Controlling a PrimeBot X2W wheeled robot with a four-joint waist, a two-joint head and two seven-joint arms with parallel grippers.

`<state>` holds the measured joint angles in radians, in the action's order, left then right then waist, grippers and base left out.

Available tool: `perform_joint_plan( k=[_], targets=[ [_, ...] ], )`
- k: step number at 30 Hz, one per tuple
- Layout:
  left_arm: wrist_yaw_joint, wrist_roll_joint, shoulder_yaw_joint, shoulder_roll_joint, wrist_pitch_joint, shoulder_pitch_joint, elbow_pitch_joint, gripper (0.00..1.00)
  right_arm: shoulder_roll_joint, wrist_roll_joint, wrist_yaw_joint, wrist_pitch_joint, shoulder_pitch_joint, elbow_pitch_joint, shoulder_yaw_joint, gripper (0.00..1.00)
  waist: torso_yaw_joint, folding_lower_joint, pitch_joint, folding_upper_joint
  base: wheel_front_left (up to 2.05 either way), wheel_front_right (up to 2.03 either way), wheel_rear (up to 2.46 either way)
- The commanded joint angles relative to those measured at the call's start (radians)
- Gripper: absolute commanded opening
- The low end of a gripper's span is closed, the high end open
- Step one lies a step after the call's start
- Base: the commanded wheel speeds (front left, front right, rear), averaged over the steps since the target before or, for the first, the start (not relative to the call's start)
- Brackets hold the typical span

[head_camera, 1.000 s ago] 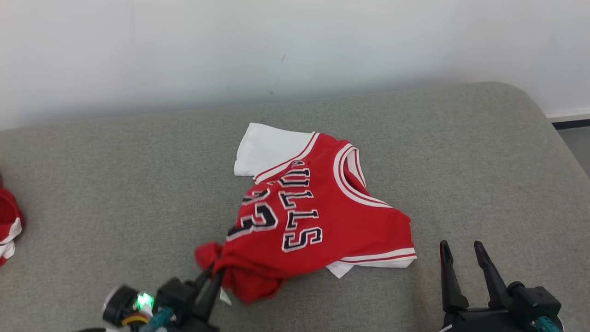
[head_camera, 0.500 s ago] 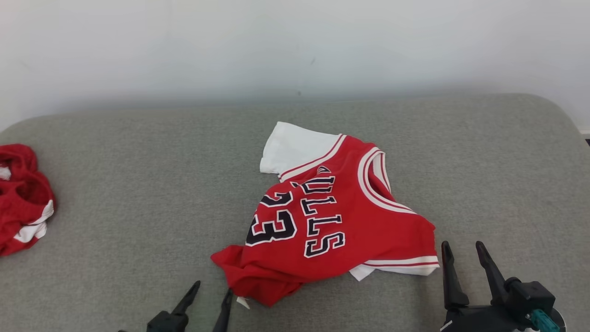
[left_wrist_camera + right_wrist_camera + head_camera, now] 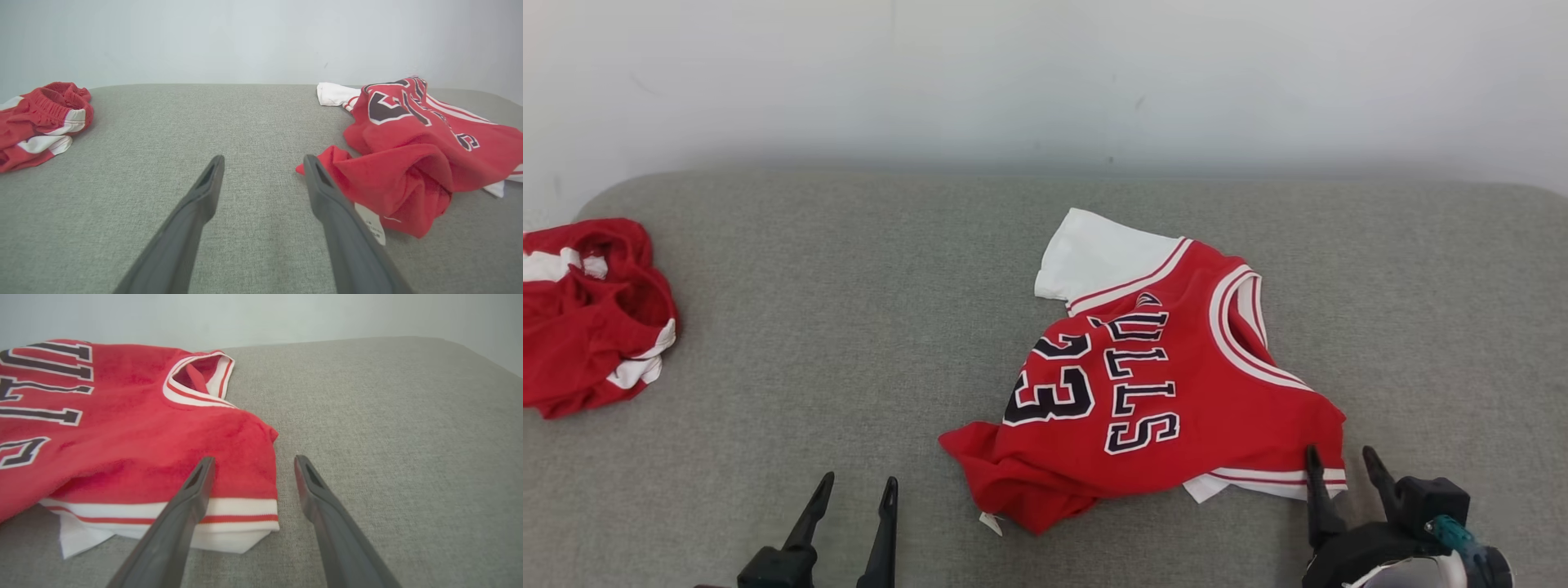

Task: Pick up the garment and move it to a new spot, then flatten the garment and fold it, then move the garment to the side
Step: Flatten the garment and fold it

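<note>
Crumpled red-and-white basketball jersey (image 3: 1168,392) lay loose, my left gripper (image 3: 860,480) and right gripper (image 3: 1339,451) both open, empty. Flattening looked next, needing 2 corner grabs.

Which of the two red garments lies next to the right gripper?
The red jersey printed with 23, in the middle; the crumpled red shorts lie far off at the left edge.

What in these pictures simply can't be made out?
Jersey: the lettering's first letter, head view, tucked into a fold.
White tag: print too small to read, left wrist view.
Second red garment: cut off by the left edge, head view.
</note>
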<state>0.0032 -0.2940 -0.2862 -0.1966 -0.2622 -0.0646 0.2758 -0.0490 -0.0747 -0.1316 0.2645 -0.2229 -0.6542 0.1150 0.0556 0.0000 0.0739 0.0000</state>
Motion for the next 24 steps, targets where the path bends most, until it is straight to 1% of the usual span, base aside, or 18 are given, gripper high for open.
perform_joint_plan(
  k=[1, 4, 9, 11, 12, 13, 15, 17, 19, 24],
  targets=[
    [-0.002, 0.01, 0.01, 0.006, -0.002, 0.009, -0.004, 1.0, -0.002, 0.008, 0.002, 0.002, -0.012, -0.02, 0.003, 1.0, 0.009, 0.0, 0.002, 0.0, 0.0, 0.0, 0.0],
    [-0.013, 0.028, 0.034, 0.02, -0.002, 0.017, -0.003, 1.0, -0.002, 0.02, 0.002, 0.001, -0.046, -0.1, 0.016, 1.0, 0.021, 0.0, 0.001, 0.0, 0.0, 0.0, 0.0],
    [-0.032, 0.049, 0.081, 0.038, -0.002, 0.03, 0.0, 1.0, -0.001, 0.066, 0.002, 0.0, -0.086, -0.268, 0.065, 1.0, 0.037, 0.0, -0.008, 0.0, 0.0, 0.0, 0.0],
    [-0.037, 0.06, 0.1, 0.046, -0.002, 0.033, 0.001, 1.0, -0.001, 0.052, 0.002, -0.003, -0.107, -0.312, 0.058, 1.0, 0.04, 0.0, -0.013, 0.0, 0.0, 0.0, 0.0],
    [-0.04, 0.063, 0.11, 0.05, -0.002, 0.038, 0.001, 1.0, 0.0, 0.05, 0.002, -0.003, -0.114, -0.316, 0.049, 0.15, 0.04, 0.0, -0.016, 0.0, 0.0, 0.0, 0.0],
    [-0.044, 0.068, 0.119, 0.052, -0.002, 0.045, 0.001, 1.0, 0.0, 0.036, 0.002, -0.002, -0.121, -0.315, 0.04, 0.0, 0.038, 0.0, -0.018, 0.0, 0.0, 0.0, 0.0],
    [-0.046, 0.073, 0.14, 0.056, -0.002, 0.056, 0.001, 1.0, 0.0, 0.023, 0.002, -0.002, -0.128, -0.307, 0.025, 0.0, 0.028, 0.0, -0.025, 0.0, 0.0, 0.0, 0.0],
    [-0.054, 0.081, 0.154, 0.063, -0.002, 0.063, 0.002, 1.0, -0.003, 0.017, 0.002, 0.001, -0.124, -0.279, 0.036, 0.0, 0.019, 0.0, -0.033, 0.0, 0.0, 0.0, 0.0],
    [-0.063, 0.087, 0.165, 0.071, -0.002, 0.071, 0.004, 1.0, -0.004, 0.035, 0.002, 0.002, -0.12, -0.233, 0.069, 0.0, 0.009, 0.0, -0.04, 0.0, 0.0, 0.0, 0.0],
    [-0.081, 0.106, 0.176, 0.088, -0.002, 0.087, 0.011, 1.0, -0.046, 0.072, 0.002, 0.002, -0.103, -0.121, 0.156, 0.0, -0.014, 0.0, -0.052, 0.0, 0.0, 0.0, 0.0]
  ],
)
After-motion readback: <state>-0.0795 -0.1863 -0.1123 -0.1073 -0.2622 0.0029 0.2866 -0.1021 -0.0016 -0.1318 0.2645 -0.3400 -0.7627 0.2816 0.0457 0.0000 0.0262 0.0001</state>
